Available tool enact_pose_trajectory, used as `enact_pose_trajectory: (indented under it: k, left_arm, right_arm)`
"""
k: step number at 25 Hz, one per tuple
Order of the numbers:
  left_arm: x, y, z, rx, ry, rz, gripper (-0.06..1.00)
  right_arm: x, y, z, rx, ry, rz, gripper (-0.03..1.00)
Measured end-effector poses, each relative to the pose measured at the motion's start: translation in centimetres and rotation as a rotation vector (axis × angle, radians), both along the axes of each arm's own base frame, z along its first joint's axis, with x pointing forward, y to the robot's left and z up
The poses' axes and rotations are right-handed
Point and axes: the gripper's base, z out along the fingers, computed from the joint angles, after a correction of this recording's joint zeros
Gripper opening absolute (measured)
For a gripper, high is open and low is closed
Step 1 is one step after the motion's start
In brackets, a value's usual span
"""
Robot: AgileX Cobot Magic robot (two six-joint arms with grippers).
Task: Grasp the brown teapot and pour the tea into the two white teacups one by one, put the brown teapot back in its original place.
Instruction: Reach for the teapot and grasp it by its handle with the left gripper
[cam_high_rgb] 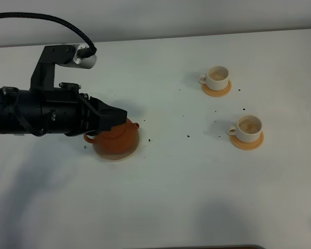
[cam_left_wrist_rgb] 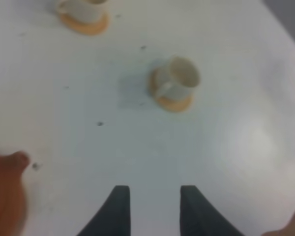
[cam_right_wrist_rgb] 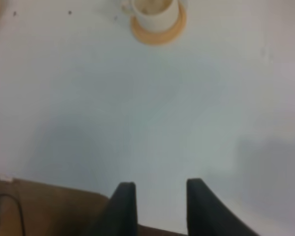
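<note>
The brown teapot [cam_high_rgb: 115, 138] sits on its pale beige coaster [cam_high_rgb: 127, 154] at the left of the table, spout toward the cups. My left gripper [cam_high_rgb: 121, 118] hovers high above the table, clear of the teapot. In the left wrist view the left gripper [cam_left_wrist_rgb: 155, 196] is open with only bare table between the fingers, and the teapot [cam_left_wrist_rgb: 4, 196] lies off to one side. The two white teacups [cam_high_rgb: 217, 78] [cam_high_rgb: 247, 128] stand on orange-tan saucers at the right, their insides tinted tan. My right gripper [cam_right_wrist_rgb: 160, 196] is open and holds nothing, with one teacup [cam_right_wrist_rgb: 155, 12] far ahead of it.
Small dark specks [cam_high_rgb: 189, 136] dot the white table [cam_high_rgb: 171, 197] between teapot and cups. In the right wrist view a brown strip [cam_right_wrist_rgb: 44, 206] runs beyond the table's edge. The left arm's black body [cam_high_rgb: 36, 111] reaches in from the left, its cable arching above.
</note>
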Motion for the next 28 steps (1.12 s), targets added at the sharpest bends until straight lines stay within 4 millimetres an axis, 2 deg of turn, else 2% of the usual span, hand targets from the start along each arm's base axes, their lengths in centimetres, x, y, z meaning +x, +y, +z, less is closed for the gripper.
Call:
enact_pose_trajectory:
  k: [5, 12, 28]
  left_arm:
    - [0.1, 0.1, -0.1, 0.016, 0.000, 0.014, 0.25]
    - [0.1, 0.2, -0.1, 0.019, 0.001, 0.014, 0.25]
    - [0.1, 0.2, -0.1, 0.023, -0.003, 0.022, 0.25]
  right_arm:
    - [-2.0, -0.6, -1.7, -0.008, -0.058, -0.005, 0.24]
    - [-3.7, -1.7, -1.8, -0.046, -0.174, -0.051, 0.24]
    - [-4.2, -2.2, -1.8, -0.040, -0.201, -0.113, 0.24]
